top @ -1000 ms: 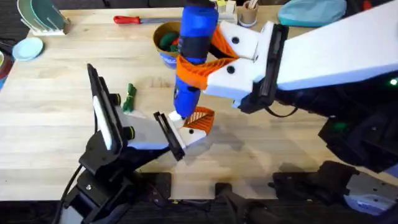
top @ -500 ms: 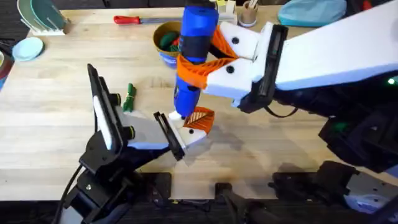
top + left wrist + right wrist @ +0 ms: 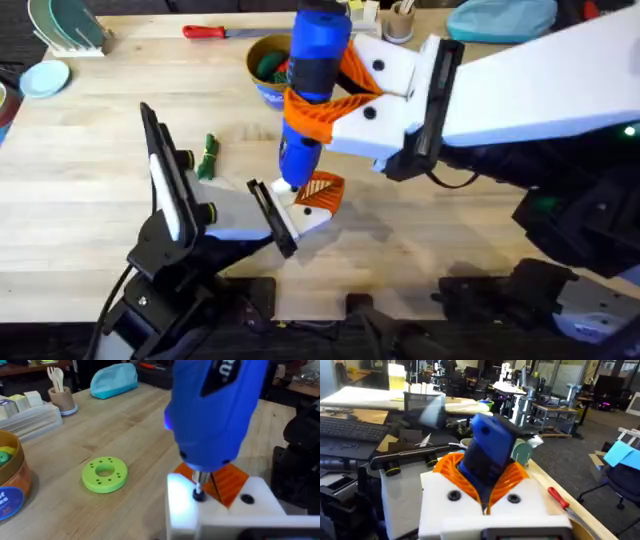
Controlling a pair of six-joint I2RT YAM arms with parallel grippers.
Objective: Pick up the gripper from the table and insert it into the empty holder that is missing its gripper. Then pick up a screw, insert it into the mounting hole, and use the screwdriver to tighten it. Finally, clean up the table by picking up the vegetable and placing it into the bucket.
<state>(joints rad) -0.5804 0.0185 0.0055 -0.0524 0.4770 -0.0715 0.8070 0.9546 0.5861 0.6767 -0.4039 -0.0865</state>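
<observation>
My right gripper point(image 3: 325, 100) is clamped around the screwdriver point(image 3: 312, 75), orange pads on its blue barrel about midway up, holding it nearly upright. The thin metal tip point(image 3: 199, 491) sits down on a dark screw head in the top of the holder point(image 3: 220, 510), and the orange gripper point(image 3: 227, 482) lies seated in that white block just behind the tip. The driver looks chunky and top-heavy with a smooth plastic shell, so I judge it could twist or slide in the pads; gripping near the middle, as I do, seems right.

My left gripper point(image 3: 270, 215) reaches in low, and the holder is part of it.

The vegetable point(image 3: 207, 156) lies on the table well left of the work, small, light and knobbly; I would pinch it across its middle. The bucket point(image 3: 265, 70) stands behind the driver.
</observation>
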